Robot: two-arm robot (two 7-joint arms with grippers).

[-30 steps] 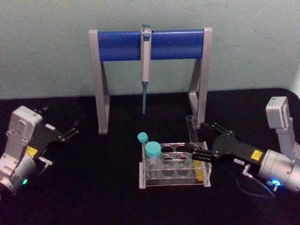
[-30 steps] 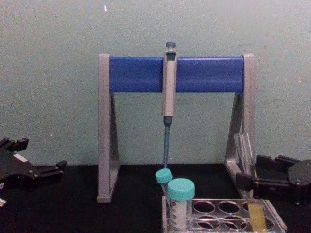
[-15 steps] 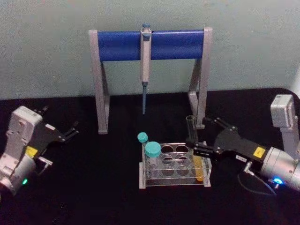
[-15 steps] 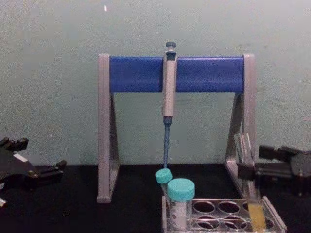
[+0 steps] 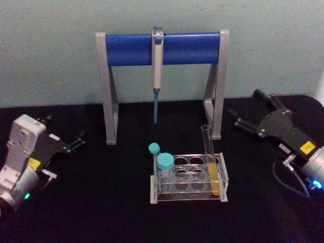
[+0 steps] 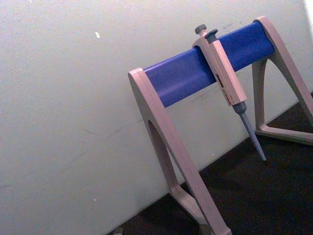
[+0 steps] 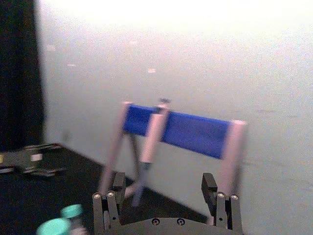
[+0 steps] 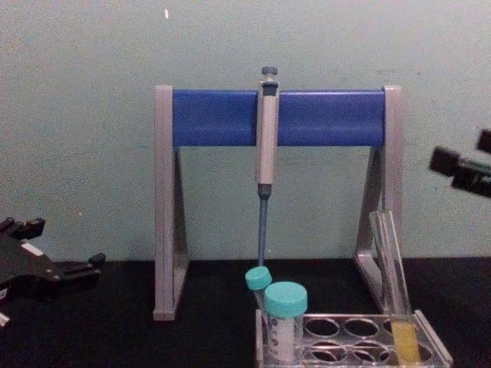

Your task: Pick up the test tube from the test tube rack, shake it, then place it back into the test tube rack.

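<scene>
one test tube (image 5: 211, 167) stands in the test tube rack's (image 5: 188, 197) right end; we judge replacement complete. right end effector (image 5: 247, 114) hangs released, well apart; left end effector (image 5: 77, 142) parked, released. next: retire.

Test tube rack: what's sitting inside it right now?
The rack holds the long open tube with yellow-orange liquid at its right end, leaning slightly, and two teal-capped tubes at its left. The other holes look empty.

My right gripper (image 5: 246, 115) is up in the air on my right side, fingers wide apart (nothing between them). My left gripper (image 5: 71, 143) rests low on my left, fingers apart.
</scene>
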